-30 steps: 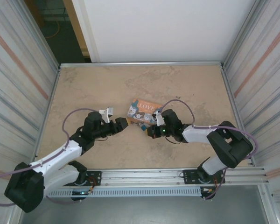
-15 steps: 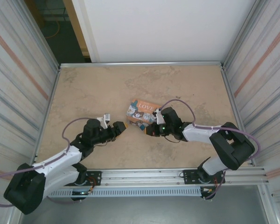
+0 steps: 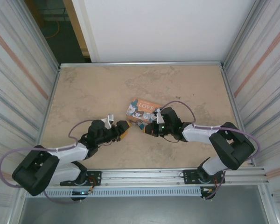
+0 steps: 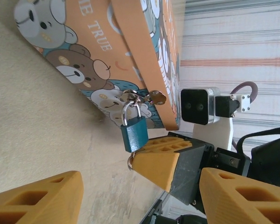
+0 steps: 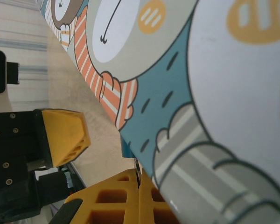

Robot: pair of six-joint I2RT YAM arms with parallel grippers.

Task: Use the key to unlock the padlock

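The beige surface (image 3: 93, 88) is carrying an orange-and-teal cartoon box (image 3: 143, 111), which is lying near its middle, slightly toward the near edge. The left fingers (image 4: 37, 200) are standing apart, gripping nothing and pointing at the box's near side. The right fingers (image 4: 161, 161) are pressing together right against the bottom end of the padlock (image 4: 134, 134). The small teal padlock is hanging by its silver shackle from the box's clasp, between the two sets of fingers.
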